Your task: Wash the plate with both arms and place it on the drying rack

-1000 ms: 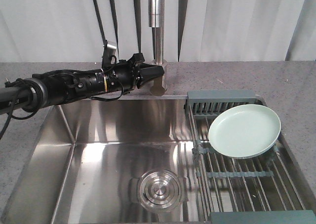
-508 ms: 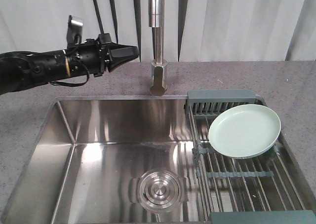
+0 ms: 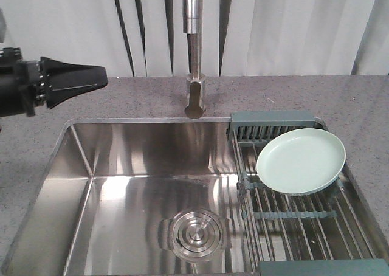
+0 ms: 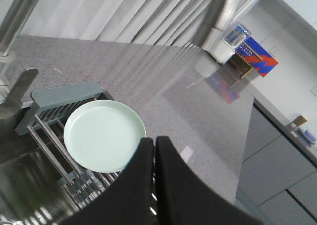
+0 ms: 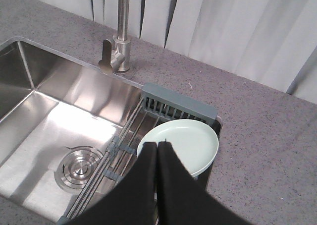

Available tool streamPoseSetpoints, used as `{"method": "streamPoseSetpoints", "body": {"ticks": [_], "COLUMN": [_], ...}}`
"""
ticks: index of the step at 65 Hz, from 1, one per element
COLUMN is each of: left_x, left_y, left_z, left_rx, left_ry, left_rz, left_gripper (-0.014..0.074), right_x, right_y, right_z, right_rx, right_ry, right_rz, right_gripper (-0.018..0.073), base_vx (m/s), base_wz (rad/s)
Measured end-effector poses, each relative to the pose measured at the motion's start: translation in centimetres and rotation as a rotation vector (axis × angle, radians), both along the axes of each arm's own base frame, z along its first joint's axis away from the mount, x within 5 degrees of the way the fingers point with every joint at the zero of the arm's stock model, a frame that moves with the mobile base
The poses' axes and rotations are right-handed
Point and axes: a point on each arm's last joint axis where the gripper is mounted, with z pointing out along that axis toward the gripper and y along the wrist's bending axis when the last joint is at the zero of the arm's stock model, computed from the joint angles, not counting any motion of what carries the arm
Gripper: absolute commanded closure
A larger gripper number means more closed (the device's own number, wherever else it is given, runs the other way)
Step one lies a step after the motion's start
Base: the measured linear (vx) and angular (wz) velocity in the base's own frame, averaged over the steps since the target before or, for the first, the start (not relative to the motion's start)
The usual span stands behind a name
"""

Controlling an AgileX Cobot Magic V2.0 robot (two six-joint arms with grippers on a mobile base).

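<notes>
Item: round pale mint-green glossy plate (image 3: 301,162) with low raised rim. Location: resting slightly tilted on the flat steel-rod drying rack (image 3: 304,218) with grey-blue end bars, at the rack's far end, over the right side of the stainless steel sink (image 3: 121,166). No tool touches it.

Handling: judged rigid, light, breakable; glazed surface likely slippery, more so if wet. Best hold: pinch across the raised rim, at the edge overhanging the rods.

Left tool (image 4: 154,141): tapered black fingers pressed together, holding nothing; at the left, above the speckled grey counter (image 3: 121,96), well apart from the plate. Right tool (image 5: 157,146): clenched likewise, empty, held high and back from the plate.

Clearances: chrome tap column (image 3: 194,57) stands behind the sink's middle; round steel drain (image 3: 196,232) in the basin floor. Rack rods nearer the camera lie bare; basin walls bound movement low down.
</notes>
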Motion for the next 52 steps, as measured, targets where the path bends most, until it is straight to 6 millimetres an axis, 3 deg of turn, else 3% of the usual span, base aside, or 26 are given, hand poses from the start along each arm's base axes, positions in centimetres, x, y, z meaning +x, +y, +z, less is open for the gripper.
{"method": "streamPoseSetpoints", "body": {"ticks": [6,14,27,35,52], "left_x": [-4.4,-10.1,-16.9,-19.1,-19.8], "left_y": [-0.1,0.0,0.6,1.0,0.6], "left_z": [0.6,-0.2,-2.6,-3.8,-5.1], "left_rx": [0.06,0.16,0.189,0.129,0.103], "left_ry": [-0.068,-0.163,-0.323,-0.383,-0.363], "left_rz": [0.024,0.077,0.257,0.353,0.311], "left_gripper": [0.0603,0.0603,0.0603,0.0603,0.0603], "right_x": [0.0,-0.1,-0.1,-0.1,-0.1], "right_y": [0.0,0.0,0.0,0.0,0.0], "right_z": [0.0,-0.1,-0.2,-0.2,-0.2], "right_rx": [0.002,0.0,-0.002,-0.003,-0.003], "right_ry": [0.0,0.01,0.021,0.022,0.022], "right_rz": [0.001,0.003,0.005,0.005,0.005], "right_gripper": [0.0566,0.0566,0.0566,0.0566,0.0566], "base_vx": [0.0,0.0,0.0,0.0,0.0], "base_wz": [0.0,0.0,0.0,0.0,0.0]}}
